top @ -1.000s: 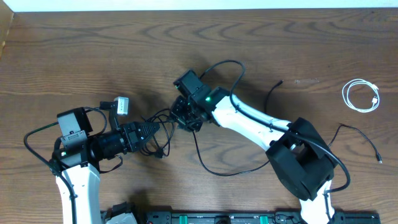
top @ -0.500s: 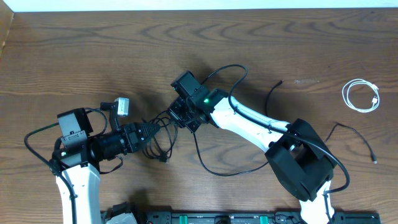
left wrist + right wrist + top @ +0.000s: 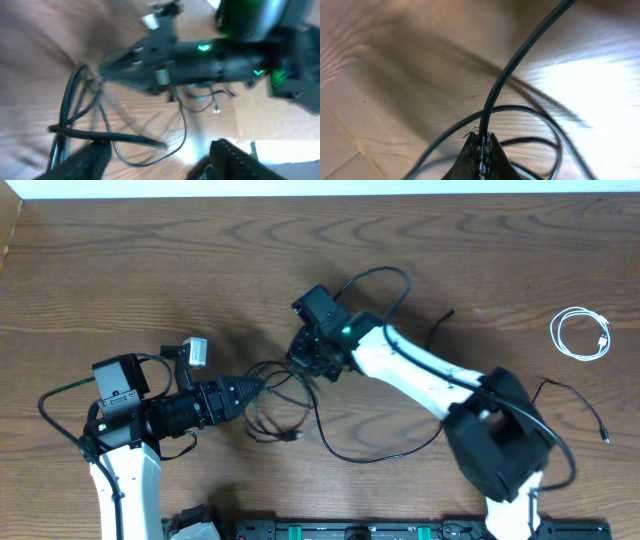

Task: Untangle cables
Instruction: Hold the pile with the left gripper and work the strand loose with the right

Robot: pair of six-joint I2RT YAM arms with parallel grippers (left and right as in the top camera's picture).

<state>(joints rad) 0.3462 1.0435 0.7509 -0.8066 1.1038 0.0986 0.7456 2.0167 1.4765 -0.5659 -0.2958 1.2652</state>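
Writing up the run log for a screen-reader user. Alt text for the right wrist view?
The right tool, shut, pinches a thin black cable that runs up and away to the top right. Behind it, more black cable loops show blurred against the brown wooden table.

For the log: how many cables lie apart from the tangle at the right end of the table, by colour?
White cable: 1
Black cable: 0
Total: 1
The tangled black cables at mid-table are left out; their strands cannot be counted.
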